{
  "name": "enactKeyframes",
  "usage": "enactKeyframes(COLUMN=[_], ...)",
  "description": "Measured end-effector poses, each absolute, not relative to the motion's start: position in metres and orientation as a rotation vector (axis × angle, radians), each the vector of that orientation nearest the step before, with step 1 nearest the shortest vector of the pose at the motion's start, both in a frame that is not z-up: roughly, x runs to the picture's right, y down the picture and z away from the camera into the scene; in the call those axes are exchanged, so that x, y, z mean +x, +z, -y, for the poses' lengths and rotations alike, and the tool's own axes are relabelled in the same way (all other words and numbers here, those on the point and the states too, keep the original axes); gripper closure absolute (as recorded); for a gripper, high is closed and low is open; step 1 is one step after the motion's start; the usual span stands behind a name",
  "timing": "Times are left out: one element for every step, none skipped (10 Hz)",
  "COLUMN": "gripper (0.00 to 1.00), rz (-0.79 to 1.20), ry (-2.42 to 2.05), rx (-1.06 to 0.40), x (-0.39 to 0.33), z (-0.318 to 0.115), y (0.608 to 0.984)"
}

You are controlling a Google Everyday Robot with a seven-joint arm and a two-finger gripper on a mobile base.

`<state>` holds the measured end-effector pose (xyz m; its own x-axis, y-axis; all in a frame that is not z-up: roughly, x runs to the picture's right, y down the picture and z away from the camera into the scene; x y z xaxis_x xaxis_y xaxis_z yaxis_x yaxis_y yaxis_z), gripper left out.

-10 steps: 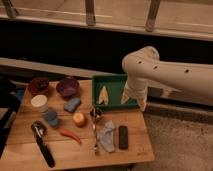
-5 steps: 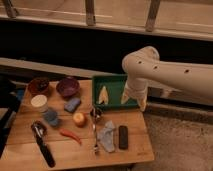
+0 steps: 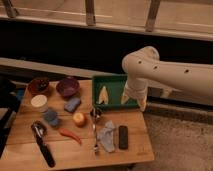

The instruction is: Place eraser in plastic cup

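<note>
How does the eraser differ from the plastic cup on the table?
The eraser is black, the plastic cup dull grey-blue. The eraser is a flat block lying near the right front corner of the wooden table; the plastic cup is round and sits toward the left. Both rest on the table, untouched; the claw hangs open over the right edge of the green tray, holding nothing.

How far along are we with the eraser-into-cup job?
Nothing done yet: the flat black rectangular eraser lies on the wooden table, apart from the small grey-blue plastic cup. The open end effector hangs empty by the green tray. Left: grasp, carry, drop it in.
</note>
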<state>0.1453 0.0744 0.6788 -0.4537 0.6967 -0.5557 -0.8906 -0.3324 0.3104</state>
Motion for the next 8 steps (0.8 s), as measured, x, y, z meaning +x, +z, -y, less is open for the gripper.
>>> enactKeyframes(gripper=[0.35,0.35,0.35,0.35,0.35,0.35,0.35,0.35], rz=[-0.717,-0.717,-0.717,-0.717,-0.716,-0.717,-0.716,-0.716], ry=[1.937,1.937,1.937,1.937,1.937,1.937,1.937,1.936], rx=[-0.397,-0.397,-0.397,-0.397,-0.397,-0.397,-0.397,-0.398], x=[0.1453,0.1453,0.1453,0.1454,0.1453,0.1453,0.1453,0.1457], z=[-0.0743,-0.0744,-0.0744,-0.0744,-0.0743,-0.0744,-0.0743,-0.0744], y=[0.6788,0.6788,0.6788,0.6788,0.6788,0.6788,0.6788,0.6786])
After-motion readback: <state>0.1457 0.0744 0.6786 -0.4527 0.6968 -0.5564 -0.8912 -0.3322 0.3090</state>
